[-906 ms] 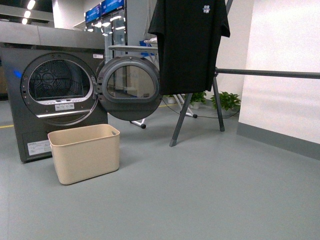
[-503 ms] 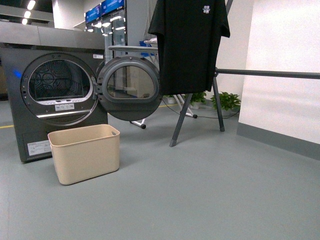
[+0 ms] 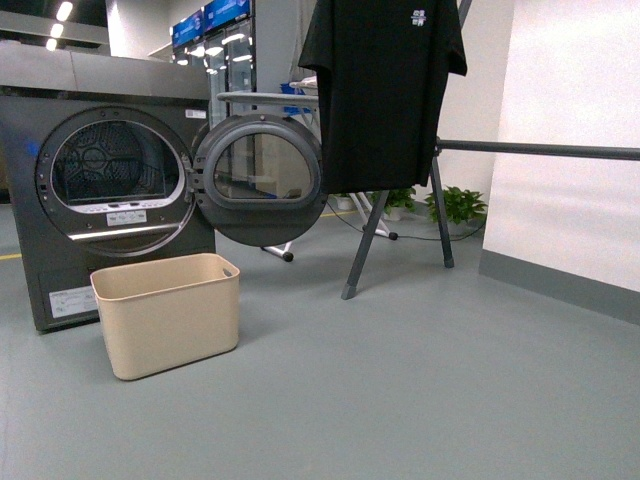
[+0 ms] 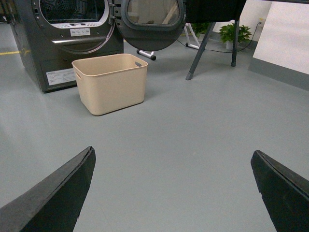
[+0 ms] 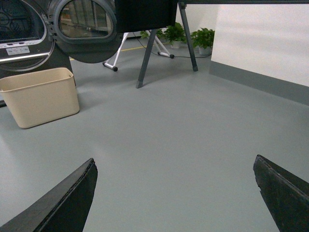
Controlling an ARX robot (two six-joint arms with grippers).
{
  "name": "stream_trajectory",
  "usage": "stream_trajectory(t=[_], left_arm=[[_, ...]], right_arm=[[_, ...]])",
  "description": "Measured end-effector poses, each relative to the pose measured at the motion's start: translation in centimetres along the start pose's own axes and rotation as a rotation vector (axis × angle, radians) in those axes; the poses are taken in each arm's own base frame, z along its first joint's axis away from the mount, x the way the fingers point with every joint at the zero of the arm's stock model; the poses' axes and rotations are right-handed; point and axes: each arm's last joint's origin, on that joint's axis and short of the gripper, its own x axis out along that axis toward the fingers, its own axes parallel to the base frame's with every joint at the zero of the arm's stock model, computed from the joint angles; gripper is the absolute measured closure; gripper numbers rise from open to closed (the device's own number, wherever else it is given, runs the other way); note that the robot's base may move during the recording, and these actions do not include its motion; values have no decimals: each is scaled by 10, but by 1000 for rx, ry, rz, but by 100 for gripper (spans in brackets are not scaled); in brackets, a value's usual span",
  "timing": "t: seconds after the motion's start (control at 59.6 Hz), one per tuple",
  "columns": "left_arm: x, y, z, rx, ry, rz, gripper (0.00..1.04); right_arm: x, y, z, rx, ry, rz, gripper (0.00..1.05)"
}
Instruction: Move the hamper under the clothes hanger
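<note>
My left gripper (image 4: 171,151) and right gripper (image 5: 175,158) hang wide open over grey floor (image 4: 183,125), only their finger ends in frame. One beige hamper (image 3: 170,320) stands well ahead and to their left, before one dryer (image 3: 60,270), apart from the one clothes hanger (image 3: 540,149) farther ahead, its bar cut off at the edge, its top lost behind one black T-shirt (image 3: 380,90)

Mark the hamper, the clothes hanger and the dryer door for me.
hamper (image 3: 170,325), front view, middle of its near side wall.
clothes hanger (image 3: 540,149), front view, on its horizontal bar.
dryer door (image 3: 258,178), front view, centre of the glass window.
</note>
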Motion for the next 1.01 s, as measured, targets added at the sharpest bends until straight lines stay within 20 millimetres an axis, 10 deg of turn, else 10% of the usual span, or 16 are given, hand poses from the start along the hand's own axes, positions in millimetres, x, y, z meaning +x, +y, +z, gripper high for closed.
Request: stream_trajectory(t=[1.006], left_arm=[[0,0,0,0,2,-1,7]], right_arm=[[0,0,0,0,1,-3,8]])
